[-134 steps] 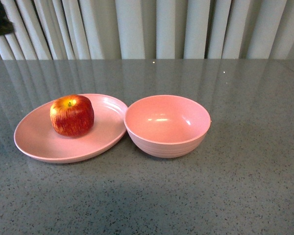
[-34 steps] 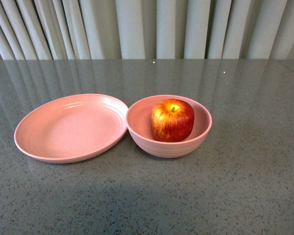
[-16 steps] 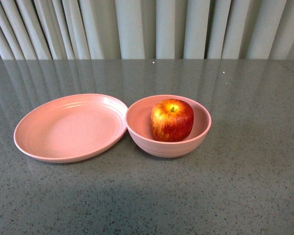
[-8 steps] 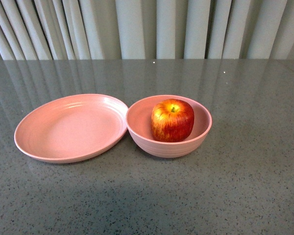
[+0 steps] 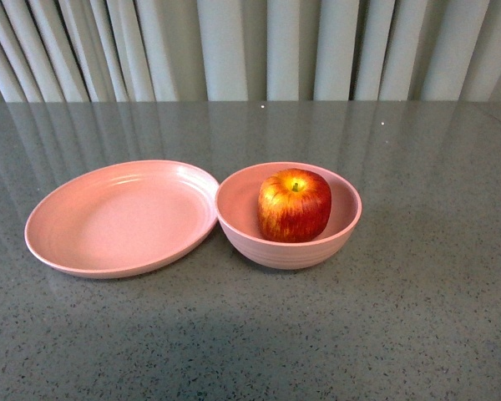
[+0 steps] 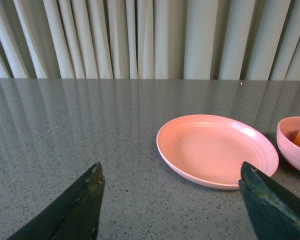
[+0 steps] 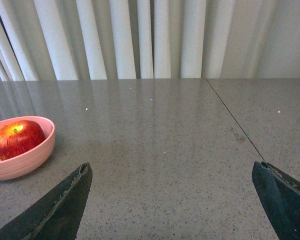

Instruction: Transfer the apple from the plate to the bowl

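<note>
The apple (image 5: 294,205) sits upright inside the bowl (image 5: 338,236), stem up, near the middle of the worktop (image 5: 417,317). The plate (image 5: 108,225) lies bare just beside the bowl on its left, their rims all but touching. Judging by this, the transfer looks done and only parking the arms remains; nothing further needs grasping. The left claw (image 6: 170,200) is spread wide and holds nothing, hanging back from the plate. The right claw (image 7: 172,200) also gapes wide and bare, well clear of the bowl.
</note>
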Robot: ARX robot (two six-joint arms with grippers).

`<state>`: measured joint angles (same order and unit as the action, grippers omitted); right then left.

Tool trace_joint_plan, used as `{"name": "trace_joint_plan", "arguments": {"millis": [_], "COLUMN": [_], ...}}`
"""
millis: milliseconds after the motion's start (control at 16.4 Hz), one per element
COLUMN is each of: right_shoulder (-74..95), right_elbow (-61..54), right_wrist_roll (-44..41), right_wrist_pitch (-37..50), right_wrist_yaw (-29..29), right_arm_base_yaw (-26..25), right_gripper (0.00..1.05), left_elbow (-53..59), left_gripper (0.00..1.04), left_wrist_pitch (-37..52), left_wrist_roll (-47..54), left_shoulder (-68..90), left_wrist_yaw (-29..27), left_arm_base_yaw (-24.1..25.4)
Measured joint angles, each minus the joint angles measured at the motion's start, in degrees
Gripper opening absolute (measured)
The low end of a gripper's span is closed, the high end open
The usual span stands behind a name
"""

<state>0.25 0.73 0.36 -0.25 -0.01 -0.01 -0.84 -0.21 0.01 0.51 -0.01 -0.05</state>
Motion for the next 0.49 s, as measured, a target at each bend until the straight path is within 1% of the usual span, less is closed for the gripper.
{"name": "trace_joint_plan", "arguments": {"millis": [122,182,486], "right_shoulder": [0.00,-0.02,0.00], "right_elbow": [0.00,0.00,0.00], "right_wrist_roll": [0.00,0.00,0.00], "right_wrist_pitch": [0.00,0.00,0.00], "right_wrist_yaw": [-0.02,-0.02,-0.02], "right_arm_base_yaw": [0.00,0.00,0.00], "right_gripper": [0.98,0.98,0.98], "left_elbow": [0.00,0.00,0.00], "left_gripper": [1.00,0.98,0.98], "left_wrist_pitch": [0.00,0.00,0.02], "left_wrist_roll": [0.04,0.00,0.02], "left_shoulder": [0.00,0.00,0.00], "left_wrist_yaw": [0.00,0.00,0.00], "left_arm_base_yaw": [0.00,0.00,0.00]}}
